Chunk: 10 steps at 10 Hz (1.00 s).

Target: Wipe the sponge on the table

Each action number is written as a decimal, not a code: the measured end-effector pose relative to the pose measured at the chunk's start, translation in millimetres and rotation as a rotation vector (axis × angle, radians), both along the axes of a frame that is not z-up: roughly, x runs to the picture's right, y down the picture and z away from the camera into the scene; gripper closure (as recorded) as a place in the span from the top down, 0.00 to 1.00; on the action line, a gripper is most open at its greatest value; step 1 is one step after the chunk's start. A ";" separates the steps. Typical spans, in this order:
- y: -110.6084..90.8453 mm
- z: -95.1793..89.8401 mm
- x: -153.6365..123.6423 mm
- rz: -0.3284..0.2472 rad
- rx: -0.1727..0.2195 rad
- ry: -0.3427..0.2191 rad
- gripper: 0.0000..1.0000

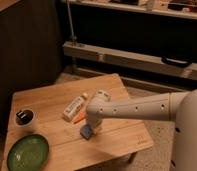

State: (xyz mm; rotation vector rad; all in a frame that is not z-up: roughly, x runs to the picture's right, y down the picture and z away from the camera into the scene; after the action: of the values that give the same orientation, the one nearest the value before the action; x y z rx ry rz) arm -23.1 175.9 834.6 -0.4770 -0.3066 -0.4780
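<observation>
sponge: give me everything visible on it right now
The sponge is a small, flat, blue-purple pad, roughly rectangular and soft-looking. It is held in the gripper, which moves it over the wooden table, near the middle of the top. The gripper is directly over its right end, hiding that part and holding it. An orange carrot lies just behind it.

The gripper holds the blue sponge and moves it over the light wooden table [126, 136]. Just behind the sponge lies an orange carrot [79, 119], and behind that a white bottle [74, 107]. Well to the sponge's left, as seen, are a dark cup [24, 119] and a green plate [28, 152].
</observation>
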 end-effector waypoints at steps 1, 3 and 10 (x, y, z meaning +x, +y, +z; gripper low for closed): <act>-10.0 6.7 11.6 0.024 0.005 0.025 0.06; -19.0 19.0 49.5 0.084 0.003 0.096 0.06; 19.0 15.7 116.7 0.132 -0.063 0.209 0.06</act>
State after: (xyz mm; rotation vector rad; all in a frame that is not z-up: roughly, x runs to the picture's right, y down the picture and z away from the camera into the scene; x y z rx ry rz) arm 93.6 194.9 850.3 -0.5596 -0.1503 -0.2879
